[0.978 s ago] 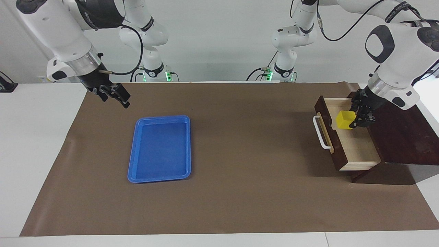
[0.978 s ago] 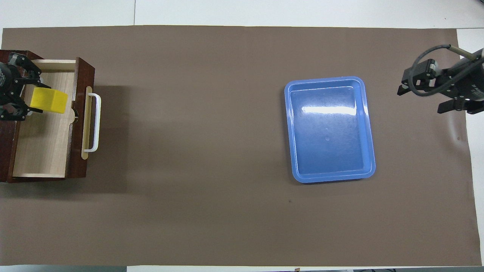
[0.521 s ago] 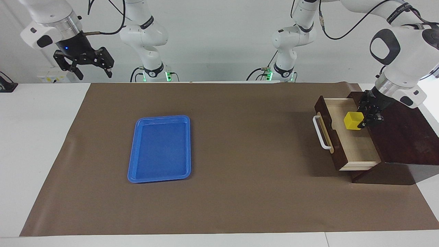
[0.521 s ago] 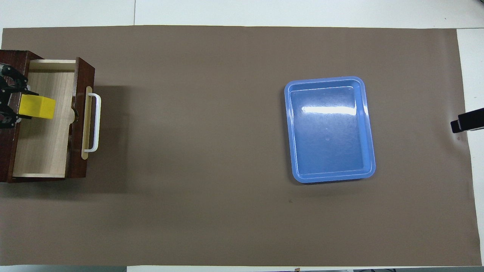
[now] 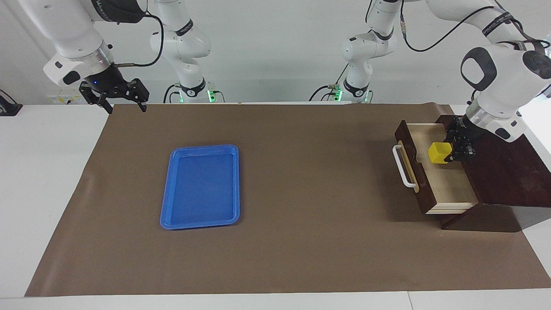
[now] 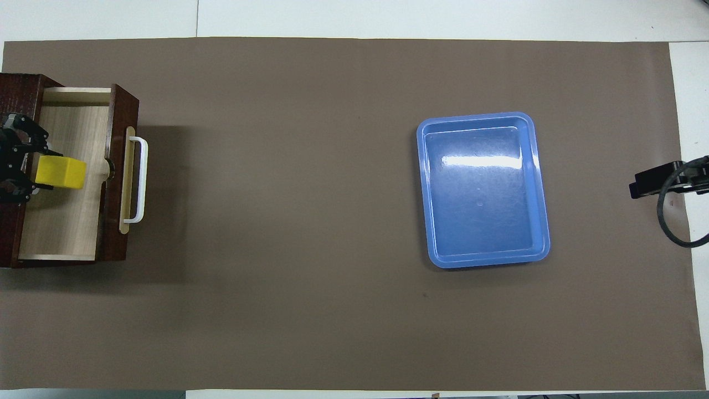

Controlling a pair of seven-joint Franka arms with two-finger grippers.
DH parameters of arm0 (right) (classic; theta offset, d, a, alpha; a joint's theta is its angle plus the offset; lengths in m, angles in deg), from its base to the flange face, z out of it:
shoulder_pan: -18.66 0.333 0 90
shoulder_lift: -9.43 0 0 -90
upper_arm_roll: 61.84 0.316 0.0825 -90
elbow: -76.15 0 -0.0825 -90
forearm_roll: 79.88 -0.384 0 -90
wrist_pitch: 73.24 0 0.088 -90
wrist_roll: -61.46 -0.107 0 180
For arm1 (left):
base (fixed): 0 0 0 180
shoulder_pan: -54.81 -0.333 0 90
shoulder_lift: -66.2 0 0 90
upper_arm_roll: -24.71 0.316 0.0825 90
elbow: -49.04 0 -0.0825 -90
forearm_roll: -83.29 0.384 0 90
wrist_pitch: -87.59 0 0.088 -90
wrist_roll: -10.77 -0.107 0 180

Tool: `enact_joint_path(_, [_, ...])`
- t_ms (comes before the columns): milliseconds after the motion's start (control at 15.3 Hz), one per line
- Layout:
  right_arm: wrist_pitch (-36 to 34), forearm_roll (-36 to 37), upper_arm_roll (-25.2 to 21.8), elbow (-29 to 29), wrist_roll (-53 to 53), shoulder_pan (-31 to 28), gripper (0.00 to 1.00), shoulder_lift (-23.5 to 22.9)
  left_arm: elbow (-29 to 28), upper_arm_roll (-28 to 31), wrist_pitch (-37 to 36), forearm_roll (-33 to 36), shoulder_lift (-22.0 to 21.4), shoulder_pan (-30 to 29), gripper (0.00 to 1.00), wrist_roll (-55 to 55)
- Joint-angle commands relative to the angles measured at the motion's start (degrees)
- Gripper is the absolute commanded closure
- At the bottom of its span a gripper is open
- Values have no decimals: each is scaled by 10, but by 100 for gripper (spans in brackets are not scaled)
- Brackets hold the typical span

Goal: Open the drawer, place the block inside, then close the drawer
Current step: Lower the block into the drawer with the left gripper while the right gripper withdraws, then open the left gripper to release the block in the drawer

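The dark brown drawer (image 5: 452, 185) stands pulled open out of its dark wooden box (image 5: 503, 172) at the left arm's end of the table, its pale inside showing and its white handle (image 5: 402, 168) toward the table's middle. My left gripper (image 5: 447, 153) is shut on the yellow block (image 5: 440, 152) and holds it low over the open drawer (image 6: 66, 221), close to the box's front. I cannot tell whether the block (image 6: 60, 172) touches the drawer's floor. My right gripper (image 5: 126, 107) is open and empty, up over the middle of the mat's edge at the right arm's end.
A flat blue tray (image 5: 200, 186) lies on the brown mat (image 5: 301, 241) toward the right arm's end. In the overhead view only part of the right gripper (image 6: 659, 180) shows, at the mat's edge beside the tray (image 6: 484, 191).
My left gripper has lowered the block into the open drawer, close to the box. My right gripper has swung away from the tray, to over the middle of the mat's edge.
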Motion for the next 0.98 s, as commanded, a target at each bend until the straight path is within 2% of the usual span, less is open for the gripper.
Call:
enact_joint_path(0, [12,21,10,5,-11,-10,0,1,-28,-7,7,4,-15,-7,100,36])
enact_joint_path(261, [-9,17,10,-27,-10,-17,0,-12,-38,-7,16,4,-15,-5,100,67])
enact_joint_path(912, [-12,19,10,-26,-11,-12,0,-9,-82,-8,63,3,-21,0,100,73])
